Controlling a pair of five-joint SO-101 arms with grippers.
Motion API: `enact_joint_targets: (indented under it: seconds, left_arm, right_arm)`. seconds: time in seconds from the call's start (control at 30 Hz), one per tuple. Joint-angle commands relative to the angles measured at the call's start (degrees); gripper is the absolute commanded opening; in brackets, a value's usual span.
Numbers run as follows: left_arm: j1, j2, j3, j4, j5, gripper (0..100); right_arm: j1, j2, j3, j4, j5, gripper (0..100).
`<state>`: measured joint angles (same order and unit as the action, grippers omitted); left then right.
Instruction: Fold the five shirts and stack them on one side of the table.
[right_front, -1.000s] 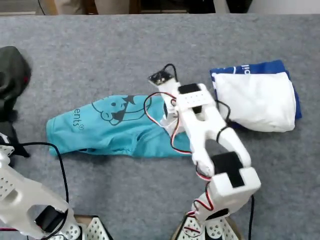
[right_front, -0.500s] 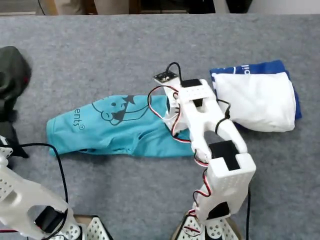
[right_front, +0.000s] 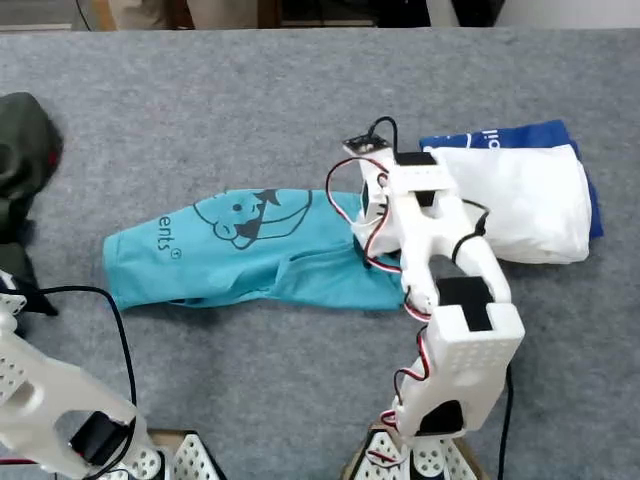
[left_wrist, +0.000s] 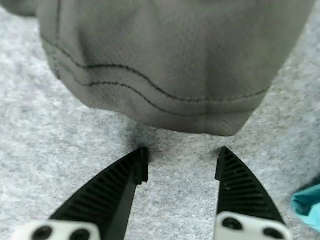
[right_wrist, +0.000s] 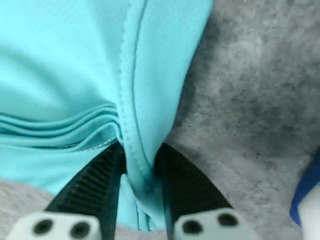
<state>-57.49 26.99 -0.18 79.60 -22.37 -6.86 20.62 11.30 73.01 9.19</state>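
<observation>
Grey table (right_front: 200, 100) passage between dark shirt (right_front: 25, 150) and teal shirt (right_front: 250, 265); white folded shirt (right_front: 520, 205) beside right arm (right_front: 440, 250).

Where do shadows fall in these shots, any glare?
High view: even light, no glare, shadow under the teal shirt. Left wrist view: dark shadow beneath the grey shirt, near the left pincer. Right wrist view: shadow beside the shirt edge the right pincer grips.

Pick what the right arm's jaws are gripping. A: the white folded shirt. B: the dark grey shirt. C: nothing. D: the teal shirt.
D: in the right wrist view the right arm's jaws are pinched on a hem fold of the teal shirt.
</observation>
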Motion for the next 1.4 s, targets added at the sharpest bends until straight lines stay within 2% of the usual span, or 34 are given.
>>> enact_joint_targets:
  seconds: [0.0,0.3,0.5,0.63,0.77,0.93,1.2,1.37]
  left_arm:
    - [0.4,-1.6,-0.3,-0.9,-0.4,23]
    - [0.1,-1.6,-0.1,-0.9,-0.4,23]
    - [0.1,-1.6,-0.1,-0.9,-0.4,23]
    - [-0.2,-1.1,0.0,-1.0,-0.4,23]
    - [-0.8,0.7,-0.6,-1.0,-0.4,23]
    - [-0.4,1.1,-0.6,-2.0,-0.2,23]
    - [-1.3,1.1,-0.6,-2.4,-0.1,23]
    - [-5.9,1.1,-2.6,-2.5,3.5,23]
  right_arm:
    - [0.4,-6.3,-5.8,4.1,0.7,0.2]
    - [-6.0,-24.7,-36.0,19.4,1.4,0.2]
    - [-17.0,-24.8,-65.5,27.5,5.6,0.2]
    - [-23.4,-21.6,-76.5,28.7,6.0,0.2]
    - [-29.4,-20.2,-80.6,25.1,6.1,0.2]
    - [-34.1,-20.0,-80.8,14.2,8.4,0.2]
    - [-47.3,-19.6,-72.4,7.6,12.0,0.2]
    - [-55.0,-15.2,-68.8,1.9,12.2,0.2]
